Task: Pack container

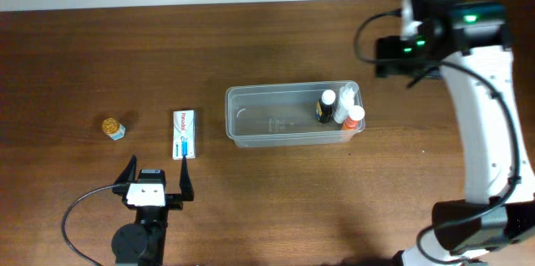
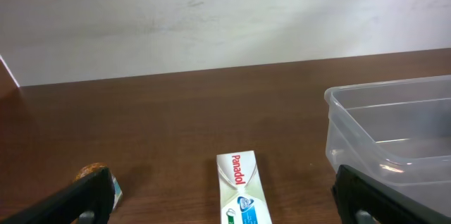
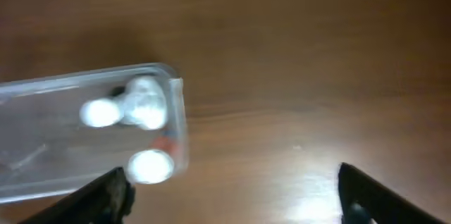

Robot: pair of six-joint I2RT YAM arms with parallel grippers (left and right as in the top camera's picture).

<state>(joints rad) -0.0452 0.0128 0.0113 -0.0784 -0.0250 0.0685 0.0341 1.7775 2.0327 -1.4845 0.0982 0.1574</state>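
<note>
Clear plastic rectangular tub, i.e. the container (image 1: pixel 267 124), sits mid-table with its long axis running left-right. At its right end stand three small bottles: dark w/ white cap (image 1: pixel 325 107), white (image 1: pixel 347 99), and orange w/ white cap. The rest of the tub is bare.

Outside it, to the left:
- white cardboard Panadol box (image 1: pixel 184 134), lying flat, near the tub's left wall but apart from it;
- small gold-capped bottle (image 1: pixel 114 127), further left, well apart.

Left gripper (image 1: pixel 159 166): fingers spread wide, nothing between them. The box lies just ahead of the fingertips, slightly right of the gripper's centre line. Its long axis points straight away from the gripper, so the finger gap spans the box's narrow width. Judgement: a fwd reach w/ a small rightward shift should suit a grasp across the short sides.

Right gripper (image 3: pixel 239 199): also released and empty, hovering beyond the tub's right end. It is far from the box, so the left arm is the nearer one.
</note>
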